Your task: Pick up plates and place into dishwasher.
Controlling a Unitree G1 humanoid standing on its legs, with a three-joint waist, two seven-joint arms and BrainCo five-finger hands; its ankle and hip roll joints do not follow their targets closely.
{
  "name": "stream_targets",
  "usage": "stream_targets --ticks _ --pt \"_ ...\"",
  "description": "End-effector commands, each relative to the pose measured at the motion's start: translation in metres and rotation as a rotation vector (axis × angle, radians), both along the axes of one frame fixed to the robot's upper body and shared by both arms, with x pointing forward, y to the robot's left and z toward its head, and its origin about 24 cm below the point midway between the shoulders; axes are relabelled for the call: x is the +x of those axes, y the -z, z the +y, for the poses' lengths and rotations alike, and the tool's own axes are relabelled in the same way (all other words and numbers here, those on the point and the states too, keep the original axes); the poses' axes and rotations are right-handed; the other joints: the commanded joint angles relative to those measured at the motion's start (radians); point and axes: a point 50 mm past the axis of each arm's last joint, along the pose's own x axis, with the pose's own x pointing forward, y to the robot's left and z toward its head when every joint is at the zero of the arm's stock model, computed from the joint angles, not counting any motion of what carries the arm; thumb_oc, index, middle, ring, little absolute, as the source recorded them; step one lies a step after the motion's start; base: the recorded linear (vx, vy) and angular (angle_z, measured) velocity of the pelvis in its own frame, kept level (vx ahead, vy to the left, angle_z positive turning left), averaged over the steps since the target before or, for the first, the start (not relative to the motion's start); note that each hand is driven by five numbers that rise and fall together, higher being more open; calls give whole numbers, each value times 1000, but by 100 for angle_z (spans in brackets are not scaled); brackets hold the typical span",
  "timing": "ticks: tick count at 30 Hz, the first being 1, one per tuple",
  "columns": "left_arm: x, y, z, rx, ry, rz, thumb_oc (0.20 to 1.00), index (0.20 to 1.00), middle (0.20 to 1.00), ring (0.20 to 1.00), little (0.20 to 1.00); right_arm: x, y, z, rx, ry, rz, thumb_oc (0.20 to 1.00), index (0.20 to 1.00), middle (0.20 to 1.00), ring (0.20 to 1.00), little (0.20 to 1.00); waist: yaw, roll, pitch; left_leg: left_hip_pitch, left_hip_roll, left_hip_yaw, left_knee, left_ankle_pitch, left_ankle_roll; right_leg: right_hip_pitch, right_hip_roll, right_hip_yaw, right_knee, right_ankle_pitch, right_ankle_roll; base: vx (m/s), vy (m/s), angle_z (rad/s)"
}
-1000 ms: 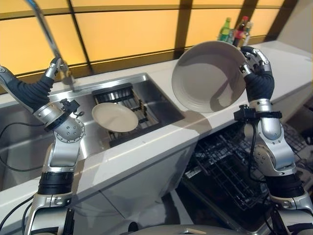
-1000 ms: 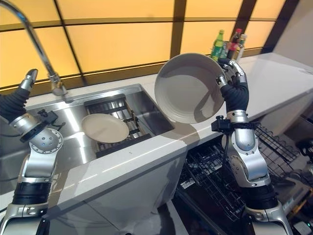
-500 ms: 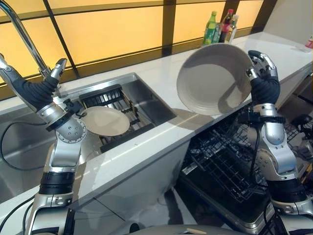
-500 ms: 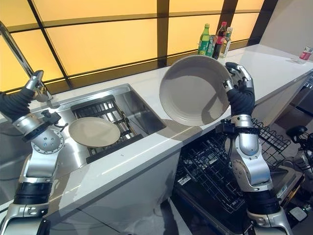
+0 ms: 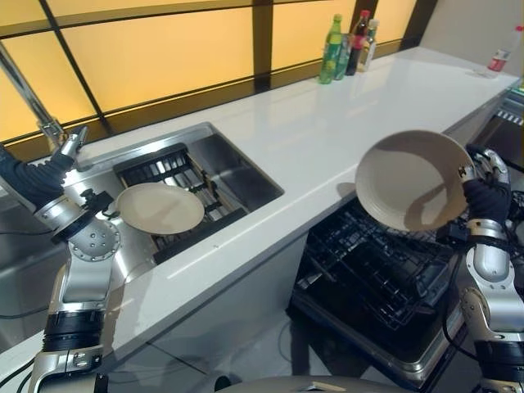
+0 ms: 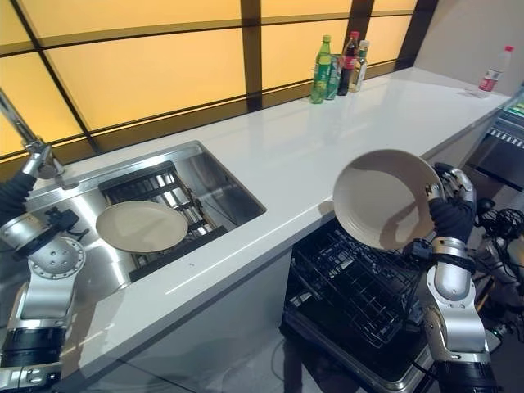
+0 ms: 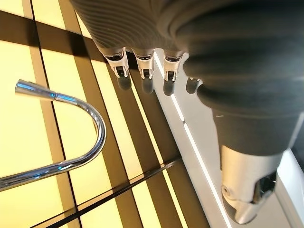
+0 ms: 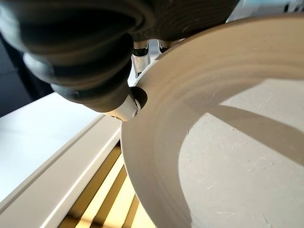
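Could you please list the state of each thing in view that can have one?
Large plate: held tilted on edge above the dishwasher rack.
Right hand: shut on the large plate's rim.
Left hand: open, holding nothing, raised near the tap.
Small plate: lying flat on the rack in the sink.
Dishwasher rack: pulled out, no plates in it yet.
Bottles: upright at the back of the counter.
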Motion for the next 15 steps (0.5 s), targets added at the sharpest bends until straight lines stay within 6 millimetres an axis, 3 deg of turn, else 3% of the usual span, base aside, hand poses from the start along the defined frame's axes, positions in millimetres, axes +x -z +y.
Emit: stream_targets --ticks 1,15 --pt "-6 -11 17 137 -53 10 1000 1000 1000 1000 1000 -6 -29 -15 -88 85 -114 200 200 200 200 200 5 26 -33 78 44 0 11 -134 -18 -183 -29 27 8 180 79 31 -69 -15" --pt "-5 -5 17 159 -71 37 1000 1000 1000 1000 1000 -3 1 -28 -69 110 47 200 200 200 200 200 -14 58 32 45 47 4 18 -128 -24 -231 -34 40 36 170 83 3 -20 -5"
